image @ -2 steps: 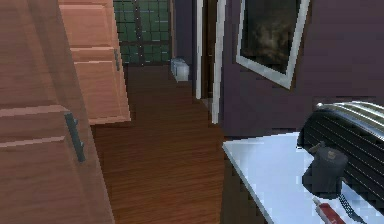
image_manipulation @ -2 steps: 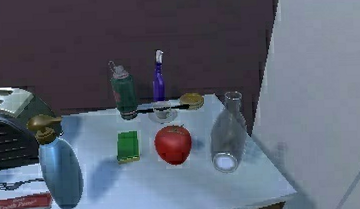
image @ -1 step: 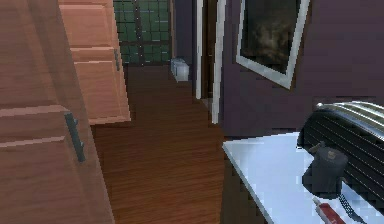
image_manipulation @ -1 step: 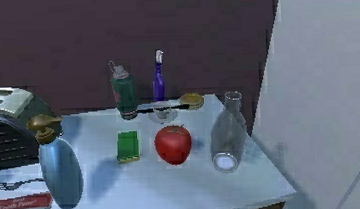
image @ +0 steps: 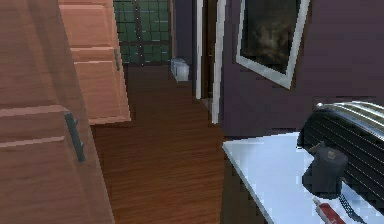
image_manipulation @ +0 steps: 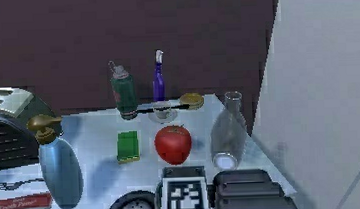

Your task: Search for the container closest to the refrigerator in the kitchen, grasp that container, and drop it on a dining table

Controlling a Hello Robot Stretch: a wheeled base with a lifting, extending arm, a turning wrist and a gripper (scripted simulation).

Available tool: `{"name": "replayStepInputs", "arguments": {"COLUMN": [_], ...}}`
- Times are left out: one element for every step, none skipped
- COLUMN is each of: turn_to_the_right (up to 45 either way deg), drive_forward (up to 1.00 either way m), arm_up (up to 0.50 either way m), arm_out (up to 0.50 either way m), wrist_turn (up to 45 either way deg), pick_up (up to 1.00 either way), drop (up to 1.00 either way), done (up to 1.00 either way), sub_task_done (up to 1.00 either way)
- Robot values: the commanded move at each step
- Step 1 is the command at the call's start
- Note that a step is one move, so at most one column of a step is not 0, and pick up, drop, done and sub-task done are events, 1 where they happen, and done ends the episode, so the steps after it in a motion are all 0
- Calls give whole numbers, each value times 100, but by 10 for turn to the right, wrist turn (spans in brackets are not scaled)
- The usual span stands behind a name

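- Refrigerator (image_manipulation: 323,87): its tall white side stands at the arm side view's right, against the end of the table.
- Table (image_manipulation: 89,128): a white top set before a dark wall. It carries every item listed below except the gripper.
- Toaster (image_manipulation: 9,128): it sits at the table's end on the arm side view's left.
- Blue-grey bottle (image_manipulation: 58,167): it stands upright with a gold cap, just beside the toaster.
- Clear bottle (image_manipulation: 227,131): it stands upright on the table. Treat this as the container nearest the refrigerator, just beside its white side.
- Green bottle (image_manipulation: 122,89) and purple bottle (image_manipulation: 159,78): both stand upright near the wall, close to each other.
- Red round fruit (image_manipulation: 172,144): it lies between the clear bottle and a small green box (image_manipulation: 128,145).
- Gripper (image_manipulation: 132,206): its dark body shows at the bottom edge, right of a white marker square (image_manipulation: 186,195). Its far end cannot be made out, so you cannot tell whether it holds anything.
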Motion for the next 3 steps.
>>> {"name": "replayStepInputs", "arguments": {"turn_to_the_right": [0,0,0], "drive_forward": [0,0,0], "arm_up": [0,0,0], "arm_out": [50,0,0], "wrist_turn": [0,450,450], "pick_up": [0,0,0], "drop": [0,0,0], "done": [0,0,0], "sub_task_done": [0,0,0]}}
